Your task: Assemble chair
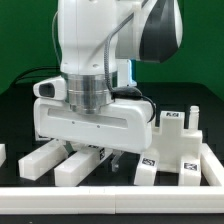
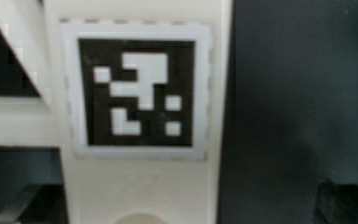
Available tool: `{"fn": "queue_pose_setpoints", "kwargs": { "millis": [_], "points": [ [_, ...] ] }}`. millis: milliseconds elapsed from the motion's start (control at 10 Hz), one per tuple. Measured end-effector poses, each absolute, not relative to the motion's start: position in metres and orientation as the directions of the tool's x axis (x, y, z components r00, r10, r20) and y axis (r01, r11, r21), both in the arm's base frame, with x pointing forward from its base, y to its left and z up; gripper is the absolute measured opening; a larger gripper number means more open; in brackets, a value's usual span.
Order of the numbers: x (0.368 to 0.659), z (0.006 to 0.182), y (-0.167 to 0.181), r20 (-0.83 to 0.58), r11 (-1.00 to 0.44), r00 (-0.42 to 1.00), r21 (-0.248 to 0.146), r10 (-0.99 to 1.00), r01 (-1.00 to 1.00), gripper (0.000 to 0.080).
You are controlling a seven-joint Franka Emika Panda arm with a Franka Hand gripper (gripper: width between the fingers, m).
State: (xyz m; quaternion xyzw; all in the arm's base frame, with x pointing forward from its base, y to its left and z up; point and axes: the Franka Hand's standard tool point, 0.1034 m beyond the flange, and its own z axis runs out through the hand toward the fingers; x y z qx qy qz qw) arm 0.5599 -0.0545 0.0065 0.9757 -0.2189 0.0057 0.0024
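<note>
Chair parts [image 1: 80,165] are lying on the black worktop [image 1: 20,120], white bars [image 1: 40,160] beside a chunky tagged piece [image 1: 180,145] at the exterior view's right. The pincer [image 1: 100,152] is wide open astride one tagged bar [image 2: 140,90], gripping nothing.

Three white chair bars [image 1: 45,157], one chunky tagged white block [image 1: 182,143], one robot arm [image 1: 95,40]
</note>
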Motion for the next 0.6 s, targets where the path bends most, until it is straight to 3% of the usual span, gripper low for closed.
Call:
{"fn": "queue_pose_setpoints", "kwargs": {
  "millis": [200, 400, 500, 600],
  "points": [
    [0.5592, 0.0059, -0.0544, 0.011, -0.904, 0.904, 0.003, -0.427, -0.427, 0.0649],
    [0.5590, 0.0057, -0.0545, 0.010, -0.904, 0.904, 0.003, -0.427, -0.427, 0.0391],
    [0.5592, 0.0059, -0.0546, 0.011, -0.904, 0.904, 0.003, -0.427, -0.427, 0.0391],
    [0.5593, 0.0059, -0.0546, 0.011, -0.904, 0.904, 0.003, -0.427, -0.427, 0.0281]
  ]
}}
